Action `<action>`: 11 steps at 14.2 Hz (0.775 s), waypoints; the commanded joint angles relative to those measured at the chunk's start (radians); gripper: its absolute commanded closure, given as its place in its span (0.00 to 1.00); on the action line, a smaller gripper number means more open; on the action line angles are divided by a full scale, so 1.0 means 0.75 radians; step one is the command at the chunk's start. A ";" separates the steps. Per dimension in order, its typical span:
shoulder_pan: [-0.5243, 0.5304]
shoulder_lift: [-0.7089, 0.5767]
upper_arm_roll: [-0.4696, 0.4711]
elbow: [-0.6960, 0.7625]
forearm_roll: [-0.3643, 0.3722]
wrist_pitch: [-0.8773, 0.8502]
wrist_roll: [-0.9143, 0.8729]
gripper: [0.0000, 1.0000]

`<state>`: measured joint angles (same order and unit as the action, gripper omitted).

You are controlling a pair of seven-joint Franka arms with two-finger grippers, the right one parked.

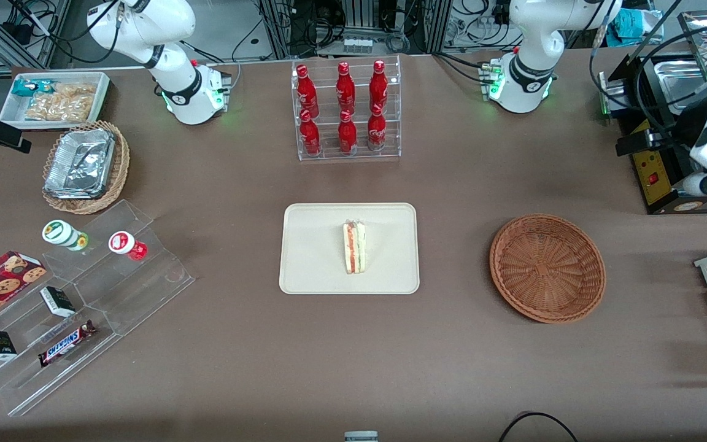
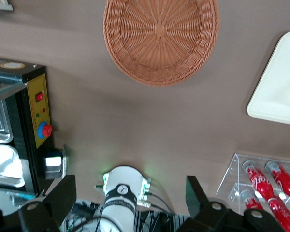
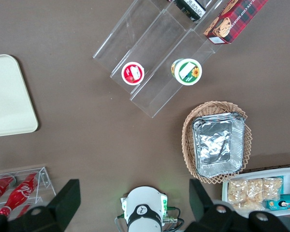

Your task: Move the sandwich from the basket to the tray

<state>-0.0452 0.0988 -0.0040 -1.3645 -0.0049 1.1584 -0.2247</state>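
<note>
The sandwich (image 1: 354, 247), a pale wedge with red and green layers, lies on the cream tray (image 1: 310, 245) at the table's middle. Beside the tray, toward the working arm's end, sits the reddish-brown woven basket (image 1: 547, 267) with nothing in it. My gripper (image 2: 128, 180) hangs high over the table between that basket (image 2: 160, 36) and the working arm's base, open, with nothing between its dark fingers (image 2: 63, 193). The wrist view also catches a corner of the tray (image 2: 280, 87).
A clear rack of red bottles (image 1: 346, 110) stands farther from the front camera than the tray. A black machine (image 1: 660, 153) sits at the working arm's end. Toward the parked arm's end are a stepped acrylic shelf (image 1: 114, 288) and a tan wicker basket holding foil containers (image 1: 86, 166).
</note>
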 commanded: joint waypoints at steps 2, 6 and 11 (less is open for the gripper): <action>-0.001 -0.181 -0.005 -0.226 0.053 0.126 0.007 0.00; -0.011 -0.167 -0.011 -0.195 0.039 0.130 -0.009 0.00; -0.017 -0.165 -0.015 -0.195 0.035 0.135 -0.009 0.00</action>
<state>-0.0500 -0.0087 -0.0140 -1.4940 0.0171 1.2413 -0.2241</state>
